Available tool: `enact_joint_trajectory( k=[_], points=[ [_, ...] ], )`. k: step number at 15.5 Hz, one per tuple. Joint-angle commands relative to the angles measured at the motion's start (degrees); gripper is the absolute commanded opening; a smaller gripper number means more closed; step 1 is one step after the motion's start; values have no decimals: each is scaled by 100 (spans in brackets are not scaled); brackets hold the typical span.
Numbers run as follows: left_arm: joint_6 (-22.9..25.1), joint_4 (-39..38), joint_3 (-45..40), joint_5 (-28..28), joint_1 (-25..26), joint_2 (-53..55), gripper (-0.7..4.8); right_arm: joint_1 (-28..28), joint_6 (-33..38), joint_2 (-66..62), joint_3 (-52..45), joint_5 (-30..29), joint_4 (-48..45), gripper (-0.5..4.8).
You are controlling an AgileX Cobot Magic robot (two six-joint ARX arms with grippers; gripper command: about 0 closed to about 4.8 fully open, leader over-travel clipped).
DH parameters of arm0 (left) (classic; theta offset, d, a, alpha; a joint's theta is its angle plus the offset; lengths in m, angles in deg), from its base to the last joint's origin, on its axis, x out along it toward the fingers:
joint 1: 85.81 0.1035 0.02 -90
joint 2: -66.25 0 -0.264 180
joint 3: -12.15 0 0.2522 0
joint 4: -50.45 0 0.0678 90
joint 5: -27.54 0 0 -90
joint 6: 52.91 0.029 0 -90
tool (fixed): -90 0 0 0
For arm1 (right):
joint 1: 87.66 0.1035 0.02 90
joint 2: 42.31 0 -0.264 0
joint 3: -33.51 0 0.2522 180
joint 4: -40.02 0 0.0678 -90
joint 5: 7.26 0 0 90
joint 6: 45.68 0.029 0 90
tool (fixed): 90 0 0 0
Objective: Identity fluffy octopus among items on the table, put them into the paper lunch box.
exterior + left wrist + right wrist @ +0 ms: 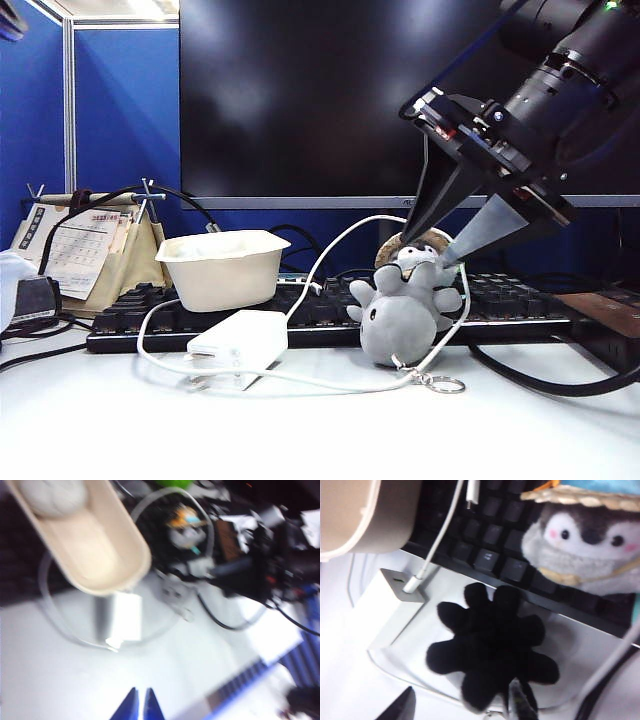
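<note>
**Right end effector poised over the octopus, grasp not yet made**

The right end effector (440, 240) hangs partly open above the one fluffy octopus (402, 318), which sits on the table (320, 430) against the keyboard (330, 310), beside one hatted penguin plush (585, 545). Next it likely must descend and close. One paper lunch box (222, 268) and one charger (240, 340) lie nearby. The left end effector (140, 707), held high, looks pinched together, holding nothing.

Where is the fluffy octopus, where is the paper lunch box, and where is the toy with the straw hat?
fluffy octopus (402, 322): exterior view, on its grey belly.
paper lunch box (222, 280): exterior view, on its front wall.
straw-hat plush (585, 550): right wrist view, on its face, under the hat brim.
</note>
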Motion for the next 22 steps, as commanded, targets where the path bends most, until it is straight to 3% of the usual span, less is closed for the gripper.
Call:
enact_joint_trajectory(
  k=[1, 17, 21, 22],
  points=[
    [28, -50, 24, 474, 2, -9, 30, 9, -22, 13, 35, 0, 107, 243],
    [28, -70, 24, 551, 2, -11, 30, 46, -22, -662, 39, -304, 35, 241],
    [28, -66, 24, 549, 2, -9, 30, 48, -20, -662, 50, -304, -79, 186],
    [28, -66, 24, 549, 2, -11, 30, 48, -20, -662, 50, -304, -79, 120]
  ],
)
